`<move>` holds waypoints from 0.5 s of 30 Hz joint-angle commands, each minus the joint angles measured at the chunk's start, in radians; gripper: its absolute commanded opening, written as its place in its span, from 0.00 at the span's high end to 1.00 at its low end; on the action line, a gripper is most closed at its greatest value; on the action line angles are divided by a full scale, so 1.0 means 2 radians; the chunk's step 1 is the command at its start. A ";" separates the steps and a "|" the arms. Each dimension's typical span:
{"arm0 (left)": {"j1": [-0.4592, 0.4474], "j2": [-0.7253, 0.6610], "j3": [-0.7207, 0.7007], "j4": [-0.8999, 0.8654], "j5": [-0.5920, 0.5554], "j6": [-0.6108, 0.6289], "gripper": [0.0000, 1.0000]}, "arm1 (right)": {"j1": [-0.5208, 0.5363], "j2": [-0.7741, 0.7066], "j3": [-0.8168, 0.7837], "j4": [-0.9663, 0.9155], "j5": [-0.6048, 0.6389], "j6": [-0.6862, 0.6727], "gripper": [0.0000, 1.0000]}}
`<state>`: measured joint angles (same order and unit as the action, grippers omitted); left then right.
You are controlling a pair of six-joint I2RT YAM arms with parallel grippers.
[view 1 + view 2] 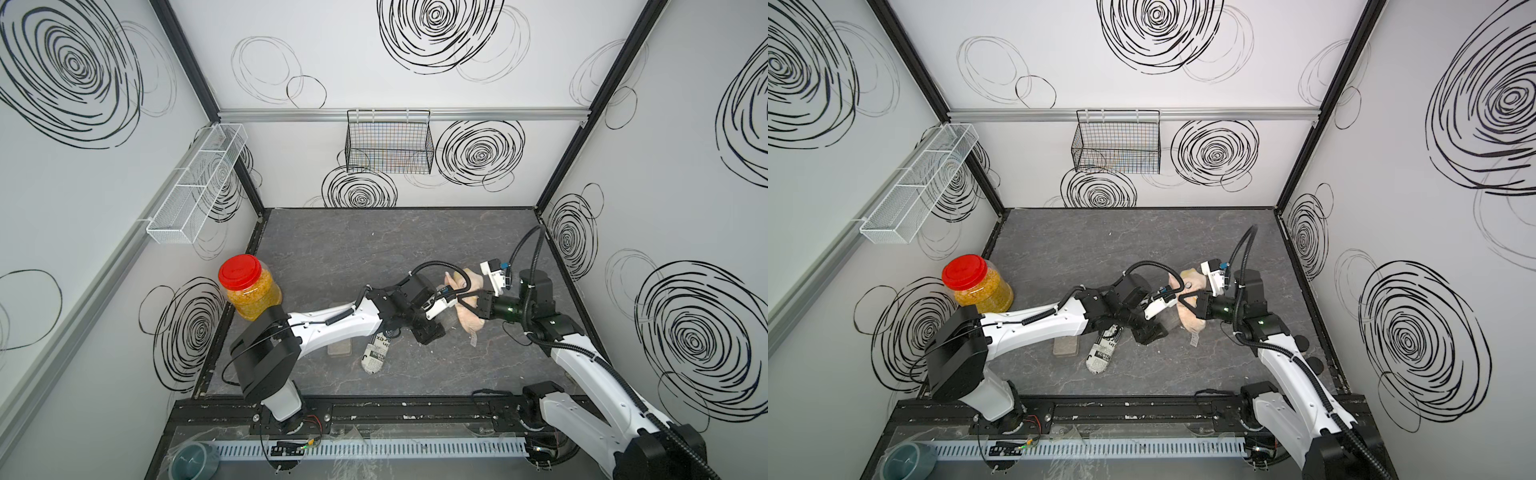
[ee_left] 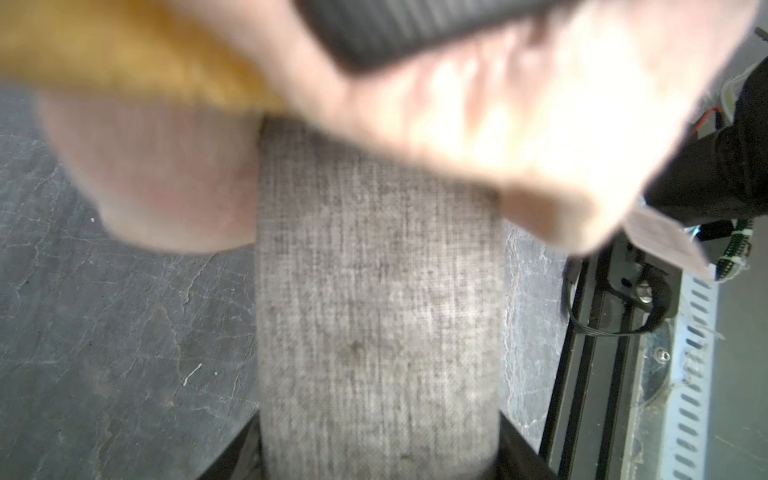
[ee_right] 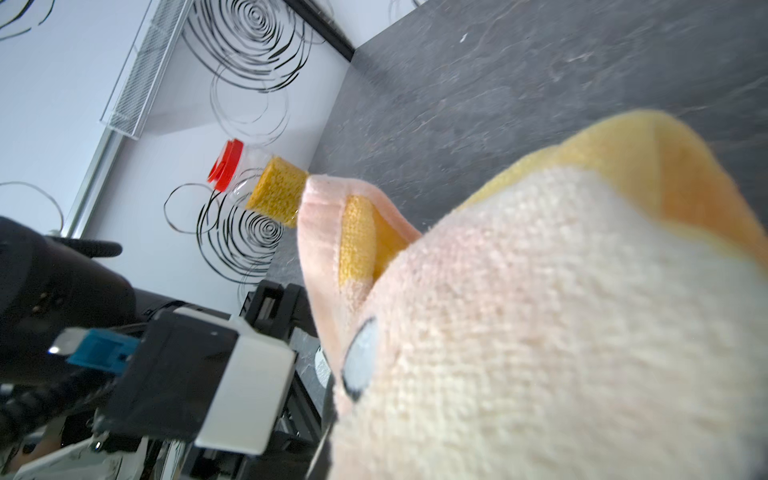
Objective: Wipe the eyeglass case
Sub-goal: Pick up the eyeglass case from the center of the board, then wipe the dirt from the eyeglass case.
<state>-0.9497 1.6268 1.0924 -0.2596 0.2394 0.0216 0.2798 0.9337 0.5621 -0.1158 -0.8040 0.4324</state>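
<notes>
The eyeglass case [image 2: 374,291] is a grey woven oblong, and my left gripper [image 2: 378,453] is shut on its near end, a dark finger on each side. In both top views the case [image 1: 451,323] [image 1: 1169,321] shows as a small grey patch just past the left gripper [image 1: 442,328], above the dark table. My right gripper [image 1: 467,305] is shut on a cream, pink and yellow cloth [image 1: 471,326] [image 3: 540,332]. The cloth [image 2: 540,124] lies over the far end of the case and touches it. It hides the right gripper's fingers in the right wrist view.
A newspaper-print pouch [image 1: 376,353] and a tan-grey block [image 1: 340,348] lie under the left forearm. A red-lidded jar [image 1: 249,291] stands at the left wall. A black wire basket [image 1: 388,141] and a white mesh shelf [image 1: 195,187] hang on the walls. A teal bowl [image 1: 193,459] sits front left.
</notes>
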 commanded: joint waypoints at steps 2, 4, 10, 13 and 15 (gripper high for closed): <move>0.004 -0.029 -0.013 0.072 0.009 -0.032 0.39 | 0.045 0.019 0.021 0.017 -0.021 0.004 1.00; 0.004 -0.038 -0.020 0.088 0.007 -0.039 0.39 | 0.051 0.029 0.016 0.021 -0.016 0.005 1.00; 0.004 -0.061 -0.033 0.101 -0.011 -0.042 0.39 | 0.027 0.062 0.052 -0.088 0.103 -0.012 1.00; 0.004 -0.070 -0.042 0.105 -0.016 -0.043 0.39 | -0.001 0.065 0.067 -0.110 0.127 -0.012 1.00; 0.003 -0.070 -0.045 0.111 -0.016 -0.047 0.39 | 0.001 0.058 0.063 -0.076 0.090 -0.014 1.00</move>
<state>-0.9478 1.5505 0.9962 -0.1791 0.2035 -0.0570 0.2977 1.0531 0.6815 -0.2214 -0.6693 0.4248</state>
